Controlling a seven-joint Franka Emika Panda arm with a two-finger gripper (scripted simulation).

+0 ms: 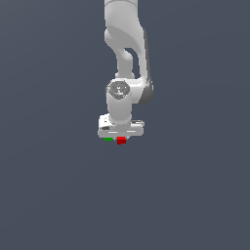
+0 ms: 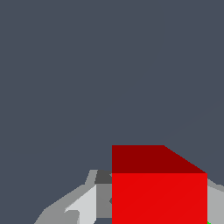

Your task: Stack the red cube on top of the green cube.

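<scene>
The red cube (image 1: 121,140) peeks out just under the white hand of my gripper (image 1: 120,137) in the exterior view. It fills the space between the grey fingers (image 2: 85,205) in the wrist view, where the red cube (image 2: 159,192) touches the finger surfaces on both sides, so the gripper (image 2: 159,208) is shut on it. The green cube (image 1: 108,139) lies right beside the red one, toward the exterior view's left, mostly hidden by the hand. Only a thin sliver of the green cube (image 2: 209,222) shows in the wrist view.
A plain dark grey-blue surface (image 1: 58,195) spreads all around the two cubes. The white arm (image 1: 124,53) rises from the hand toward the top of the exterior view.
</scene>
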